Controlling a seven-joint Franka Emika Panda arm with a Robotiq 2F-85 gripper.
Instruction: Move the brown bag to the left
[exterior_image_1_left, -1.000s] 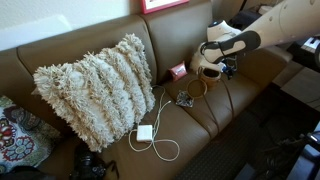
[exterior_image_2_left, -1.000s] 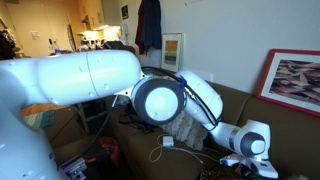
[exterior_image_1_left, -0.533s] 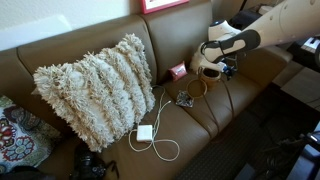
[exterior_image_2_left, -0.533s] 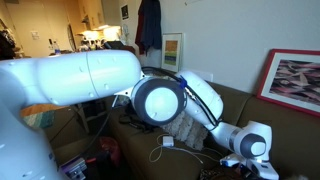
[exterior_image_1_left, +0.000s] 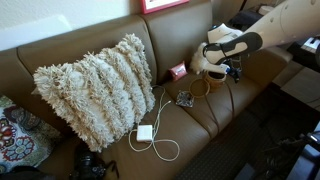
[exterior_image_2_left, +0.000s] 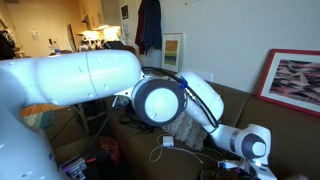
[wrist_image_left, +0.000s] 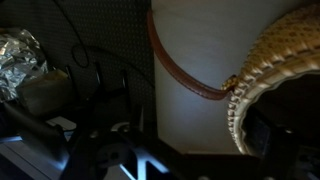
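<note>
1. Reaches in from the upper right of an exterior view with the arm (exterior_image_1_left: 280, 25), over the right end of a brown couch (exterior_image_1_left: 205, 128).
2. Holds the gripper (exterior_image_1_left: 230, 68) low by the backrest, just beside the bag (exterior_image_1_left: 204, 67); cannot tell whether touching.
3. Has the fingers spread wide, with nothing seen gripped between them.
4. Finds the bag on the seat cushion, near a small pink box (exterior_image_1_left: 178, 71) on its pillow side, with the strap (exterior_image_1_left: 197, 88) lying forward on the leather.
5. Shows a small dark clutter (exterior_image_1_left: 185, 99) just in front of the strap.
6. Gives, in the wrist view, the woven rim of the bag (wrist_image_left: 272, 68) at the right edge and the thin brown strap (wrist_image_left: 178, 72) curving across a pale surface.
7. Catches crumpled foil (wrist_image_left: 20, 55) at the left of that view, dark cords beside it; the lower part too dark and blurred to read.
8. Leaves a shaggy pillow (exterior_image_1_left: 95, 90) propped against the backrest, well apart from the bag.
9. Places a white charger (exterior_image_1_left: 145, 133) with its looped cord (exterior_image_1_left: 165, 148) on the seat in front of the pillow.
10. Fills most of an exterior view with the arm (exterior_image_2_left: 90, 80), a framed picture (exterior_image_2_left: 300, 82) on the wall behind.
</note>
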